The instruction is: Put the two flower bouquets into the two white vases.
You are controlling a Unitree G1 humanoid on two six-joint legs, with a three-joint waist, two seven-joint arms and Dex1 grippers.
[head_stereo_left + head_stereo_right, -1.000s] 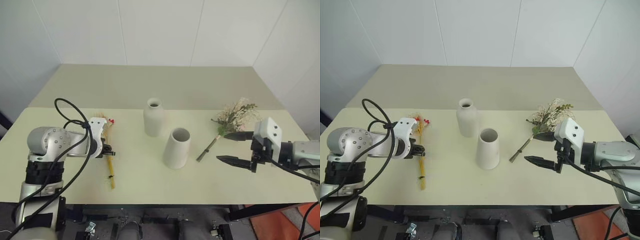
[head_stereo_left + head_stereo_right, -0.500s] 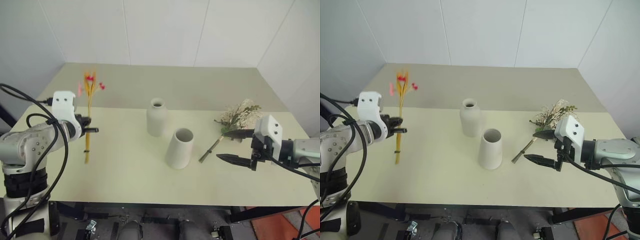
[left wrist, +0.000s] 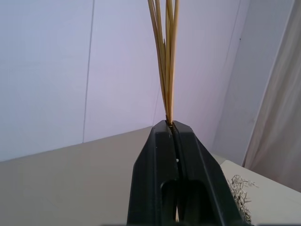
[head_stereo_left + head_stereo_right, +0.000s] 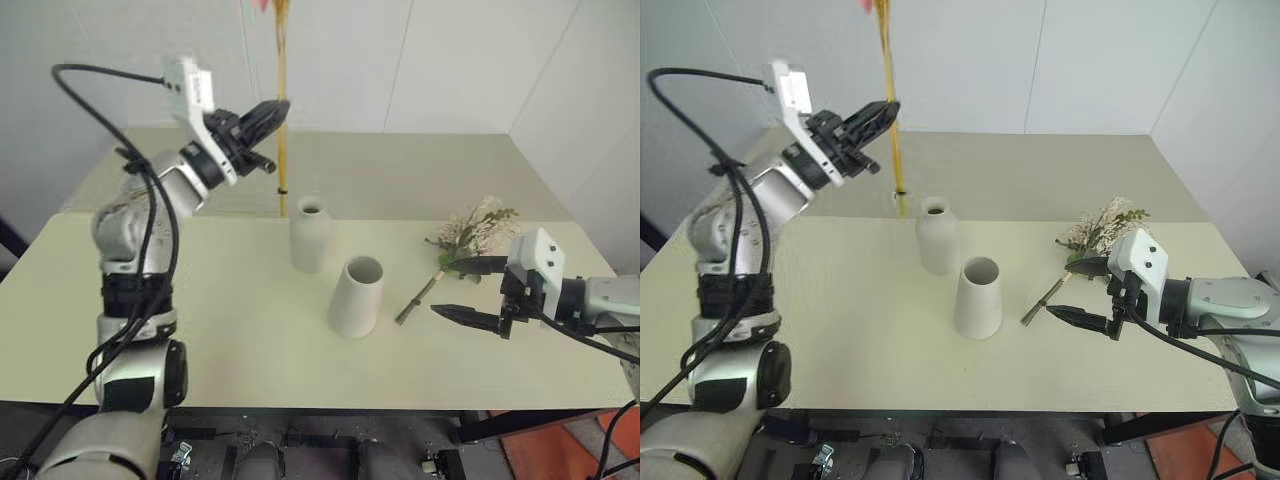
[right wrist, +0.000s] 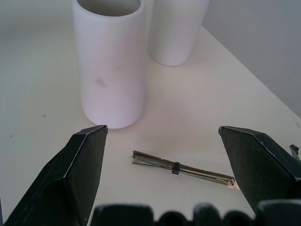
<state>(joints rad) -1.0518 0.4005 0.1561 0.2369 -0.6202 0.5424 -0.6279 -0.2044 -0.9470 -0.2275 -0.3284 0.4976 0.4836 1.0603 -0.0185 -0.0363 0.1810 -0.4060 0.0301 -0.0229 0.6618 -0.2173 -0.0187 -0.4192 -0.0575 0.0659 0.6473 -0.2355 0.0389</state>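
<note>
The straw bouquet's (image 4: 281,100) blooms are cut off above; two vases are counted: bottle-shaped (image 4: 310,235), cone (image 4: 356,296); left end effector (image 4: 268,115) clamped on stems, right end effector (image 4: 462,289) spread wide

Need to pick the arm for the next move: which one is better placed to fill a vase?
Left. Its end effector already holds the yellow bouquet upright, near the bottle-shaped vase.

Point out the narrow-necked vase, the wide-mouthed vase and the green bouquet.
narrow-necked vase (image 4: 309,240), left eye view, mid body.
wide-mouthed vase (image 4: 354,300), left eye view, side wall.
green bouquet (image 4: 472,231), left eye view, leafy head.
</note>
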